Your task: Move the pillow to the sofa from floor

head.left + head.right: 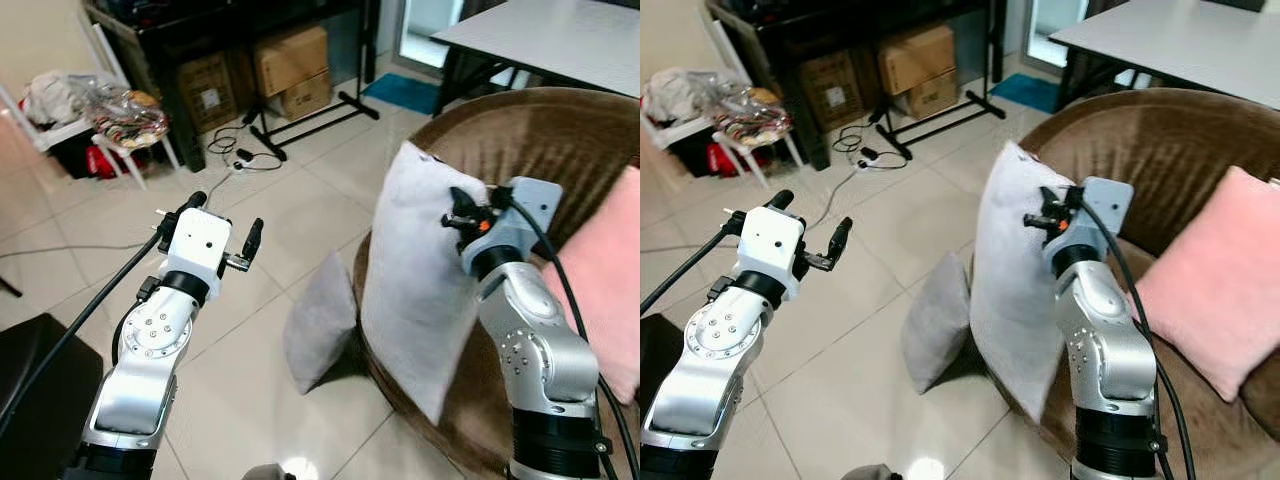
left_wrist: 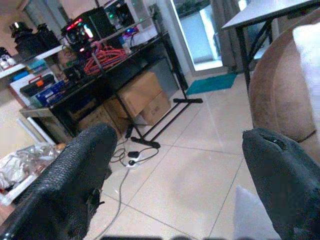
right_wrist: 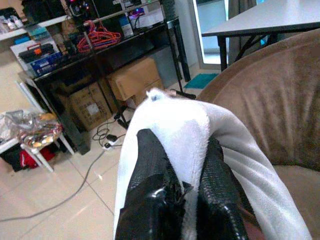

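A large white-grey pillow hangs upright over the left edge of the round brown sofa, and my right gripper is shut on its upper edge. In the right wrist view both black fingers pinch the pillow's white fabric. A smaller grey pillow leans on the floor by the sofa's left side. My left gripper is raised over the tiled floor to the left, open and holding nothing; its fingertips stand wide apart.
A pink pillow lies on the sofa seat at the right. Behind stand a dark shelf with cardboard boxes, a black stand base, cables with a power strip, a white rack and a grey table.
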{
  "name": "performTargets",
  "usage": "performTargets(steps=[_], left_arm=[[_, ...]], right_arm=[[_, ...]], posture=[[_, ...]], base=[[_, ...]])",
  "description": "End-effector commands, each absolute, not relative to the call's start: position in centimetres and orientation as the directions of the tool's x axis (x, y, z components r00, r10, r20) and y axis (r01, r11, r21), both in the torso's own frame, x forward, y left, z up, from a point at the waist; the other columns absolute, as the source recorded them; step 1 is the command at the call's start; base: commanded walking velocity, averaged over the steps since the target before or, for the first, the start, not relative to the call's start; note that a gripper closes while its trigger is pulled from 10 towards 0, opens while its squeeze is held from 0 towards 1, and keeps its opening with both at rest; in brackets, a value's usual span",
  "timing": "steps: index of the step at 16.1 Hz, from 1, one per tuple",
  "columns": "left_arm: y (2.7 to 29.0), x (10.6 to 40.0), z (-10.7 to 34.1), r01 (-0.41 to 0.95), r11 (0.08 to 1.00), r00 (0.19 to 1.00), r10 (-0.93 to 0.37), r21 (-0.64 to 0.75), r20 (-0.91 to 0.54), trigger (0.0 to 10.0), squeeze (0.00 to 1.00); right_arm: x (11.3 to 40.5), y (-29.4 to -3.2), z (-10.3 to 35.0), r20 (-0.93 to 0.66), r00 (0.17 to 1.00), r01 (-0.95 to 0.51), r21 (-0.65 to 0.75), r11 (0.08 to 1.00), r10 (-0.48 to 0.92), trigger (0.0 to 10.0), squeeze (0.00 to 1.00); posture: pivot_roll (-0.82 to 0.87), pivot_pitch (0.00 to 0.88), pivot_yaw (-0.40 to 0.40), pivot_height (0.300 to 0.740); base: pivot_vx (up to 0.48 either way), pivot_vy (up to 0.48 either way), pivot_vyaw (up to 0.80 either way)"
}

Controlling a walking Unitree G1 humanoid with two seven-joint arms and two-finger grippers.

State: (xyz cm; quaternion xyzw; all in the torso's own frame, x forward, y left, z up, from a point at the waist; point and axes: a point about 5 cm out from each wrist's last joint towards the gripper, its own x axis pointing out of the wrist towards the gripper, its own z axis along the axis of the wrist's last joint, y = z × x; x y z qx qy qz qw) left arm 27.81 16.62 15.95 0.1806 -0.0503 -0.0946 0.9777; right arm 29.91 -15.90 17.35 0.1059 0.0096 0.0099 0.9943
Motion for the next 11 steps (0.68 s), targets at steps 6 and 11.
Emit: performTargets(steps=[6, 11], left_arm=[[16.8, 27.8, 16.1, 0.150, 0.919, 0.978, -0.192, 0.365, 0.079, 10.0, 0.00], [16.8, 28.0, 16.3, 0.138, 0.919, 0.978, -0.185, 0.369, 0.096, 10.0, 0.00]], right_arm=[[29.9, -14.4, 18.5, 0.045, 0.995, -0.097, 0.156, 0.983, 0.091, 10.0, 0.00], [30.1, -13.8, 18.7, 0.078, 0.990, -0.122, 0.105, 0.987, 0.114, 10.0, 0.00]], posture=[[-0.09, 0.000, 0.069, 0.740], [-0.09, 0.000, 0.065, 0.740]], base=[[0.000, 0.000, 0.00], [0.000, 0.000, 0.00]])
